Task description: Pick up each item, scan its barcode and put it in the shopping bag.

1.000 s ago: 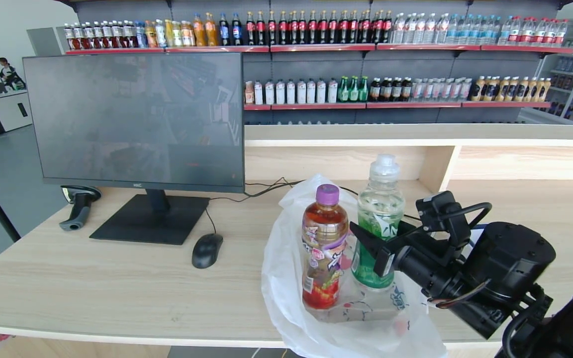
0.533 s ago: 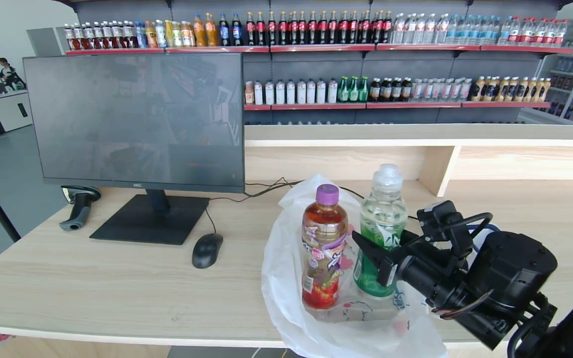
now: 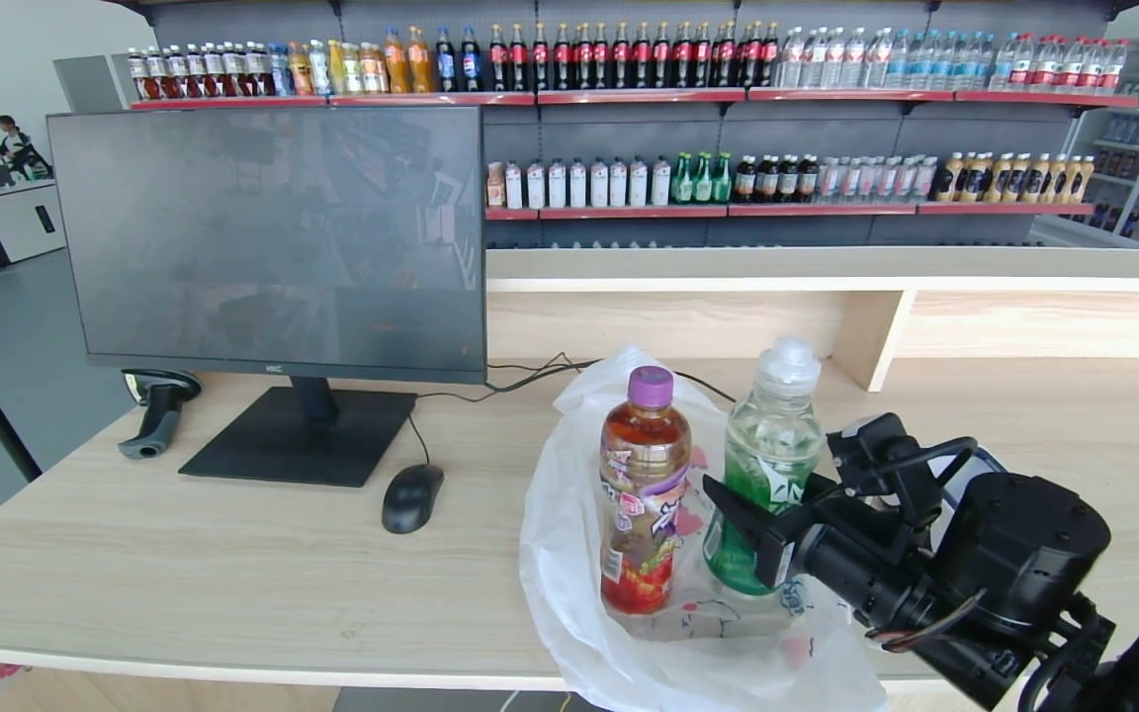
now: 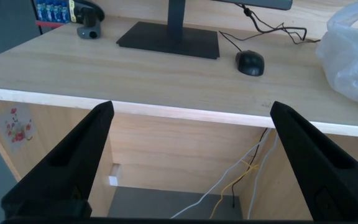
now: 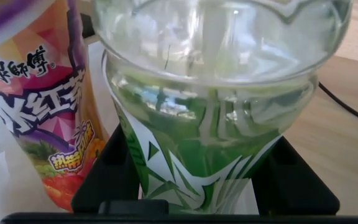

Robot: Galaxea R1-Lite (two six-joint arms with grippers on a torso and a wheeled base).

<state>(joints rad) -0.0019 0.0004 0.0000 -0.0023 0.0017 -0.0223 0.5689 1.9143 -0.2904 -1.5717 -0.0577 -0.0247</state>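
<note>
A clear bottle with a green label (image 3: 772, 445) leans slightly right, its base low inside the white shopping bag (image 3: 569, 554). My right gripper (image 3: 757, 499) is shut on its lower body; up close the black fingers (image 5: 104, 180) flank the green bottle (image 5: 210, 137). Beside it in the bag a red tea bottle with a purple cap (image 3: 644, 504) (image 5: 36, 124) stands upright, and it sits close to the gripper. My left gripper (image 4: 191, 168) hangs open with nothing in it, just off the counter's front edge (image 4: 179, 112).
A monitor (image 3: 273, 237) on a black stand, a mouse (image 3: 411, 496) and a handheld barcode scanner (image 3: 156, 405) occupy the counter's left half. A raised wooden shelf (image 3: 827, 267) runs behind the bag. Cables (image 3: 530, 374) trail from the monitor.
My right gripper has lowered the green bottle into the bag and shifted it slightly right, tilting it. The tea bottle and bag stayed put.
</note>
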